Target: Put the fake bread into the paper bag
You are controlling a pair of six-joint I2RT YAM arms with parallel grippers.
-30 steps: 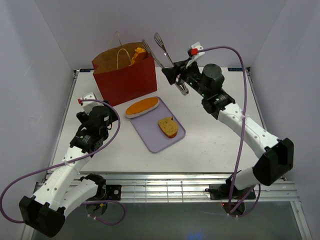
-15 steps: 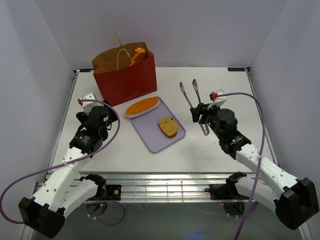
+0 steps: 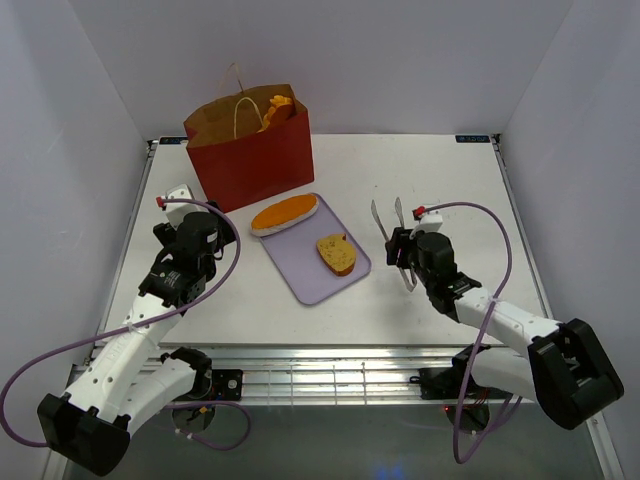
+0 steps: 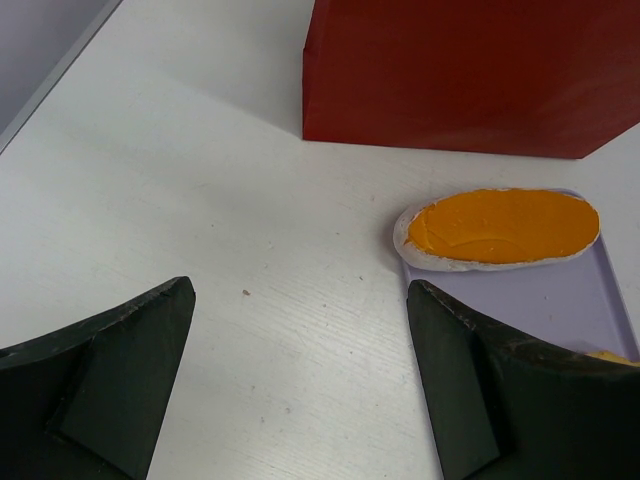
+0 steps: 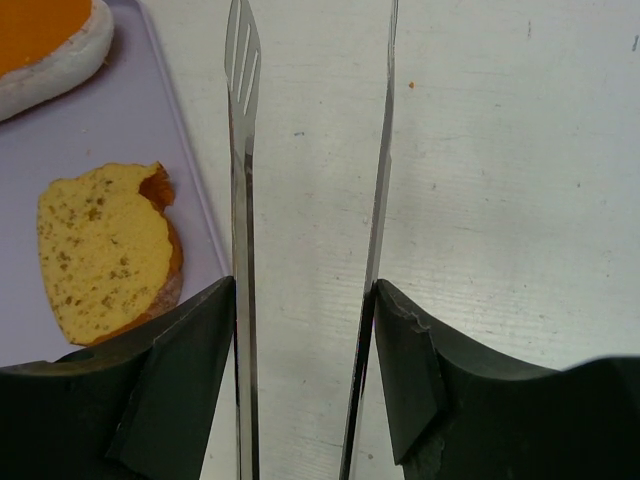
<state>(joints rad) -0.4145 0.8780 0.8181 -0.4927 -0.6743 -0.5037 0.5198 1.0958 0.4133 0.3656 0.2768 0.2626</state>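
Observation:
The red paper bag (image 3: 250, 150) stands upright at the back left with orange bread pieces (image 3: 278, 106) showing in its open top. An orange-topped loaf (image 3: 284, 213) and a brown-crusted slice (image 3: 336, 253) lie on the lavender tray (image 3: 305, 275); both also show in the right wrist view, the loaf (image 5: 45, 45) and the slice (image 5: 105, 250). My right gripper (image 3: 402, 252) is part open, holding the metal tongs (image 5: 243, 200), whose arms are spread and empty, just right of the tray. My left gripper (image 4: 300, 380) is open and empty over the table, near the loaf (image 4: 500, 228) and the bag (image 4: 470, 70).
The tray lies slanted in front of the bag. White walls close in the table on the left, back and right. A metal rail runs along the near edge (image 3: 330, 375).
My right arm has drawn back from above the bag and come down to the table right of the tray, still holding the tongs. The left arm has not moved.

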